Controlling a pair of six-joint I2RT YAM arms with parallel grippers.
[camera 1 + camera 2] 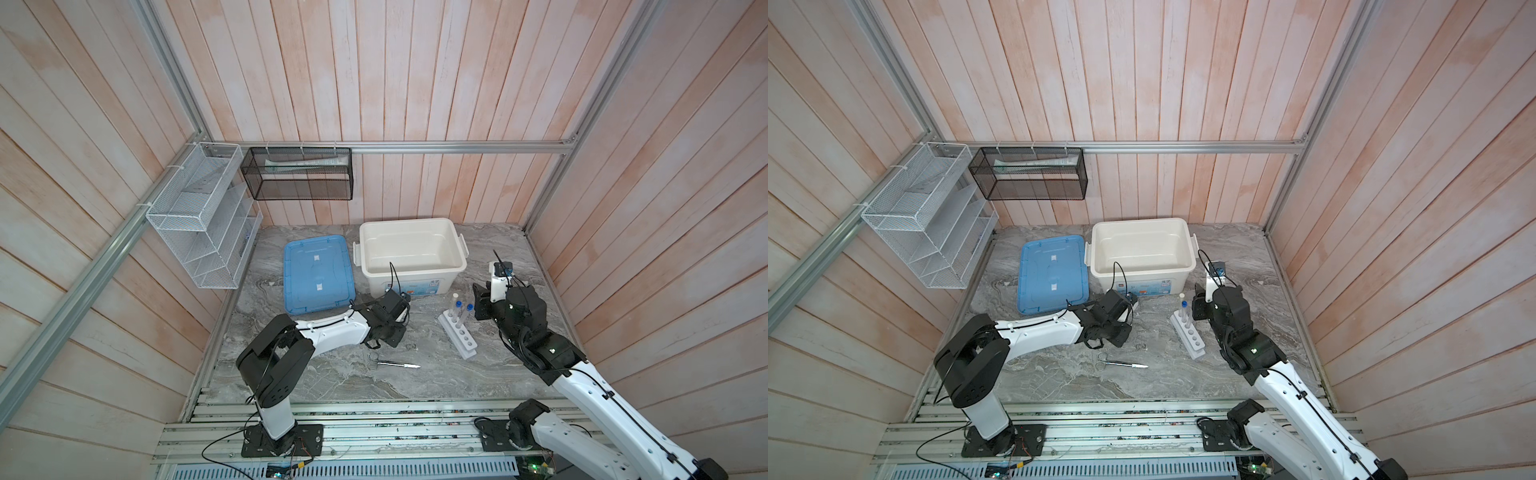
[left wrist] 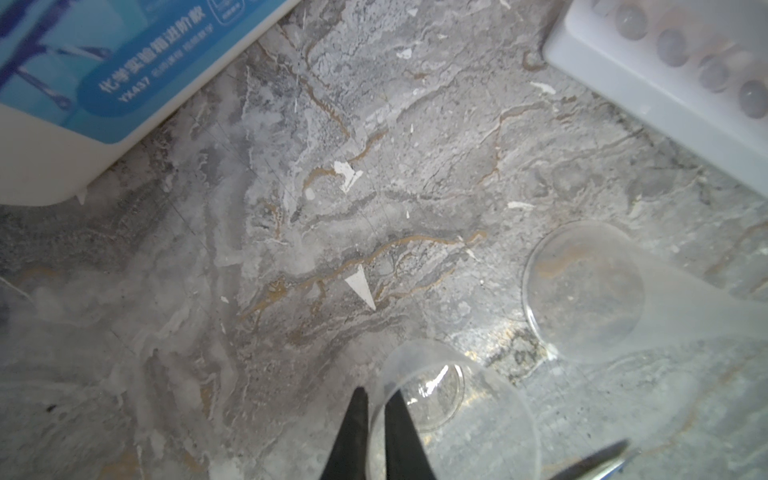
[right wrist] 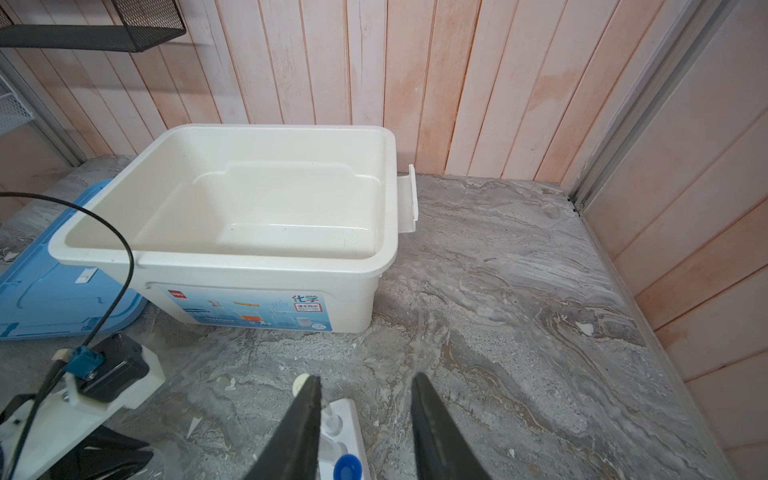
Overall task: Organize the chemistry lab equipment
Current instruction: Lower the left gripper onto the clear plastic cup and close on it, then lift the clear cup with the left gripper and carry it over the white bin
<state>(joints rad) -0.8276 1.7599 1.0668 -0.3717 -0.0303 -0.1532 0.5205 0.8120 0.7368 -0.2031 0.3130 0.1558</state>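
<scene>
In the left wrist view my left gripper (image 2: 376, 399) is shut on the rim of a clear round dish (image 2: 478, 419), with one finger inside it and one outside. A second clear round piece (image 2: 582, 291) lies beside it on the marble. The white six-hole rack (image 1: 457, 336) stands right of centre, holding tubes with a white cap (image 1: 456, 296) and a blue cap (image 1: 469, 308). My right gripper (image 3: 365, 378) hangs open above the rack (image 3: 345, 419), nothing between its fingers. Small steel scissors (image 1: 373, 362) lie in front of the left gripper.
An open white box (image 1: 411, 272) stands at the back, with its blue lid (image 1: 318, 274) flat to its left. A white wire rack (image 1: 199, 220) and a black mesh rack (image 1: 299, 174) hang on the walls at the back left.
</scene>
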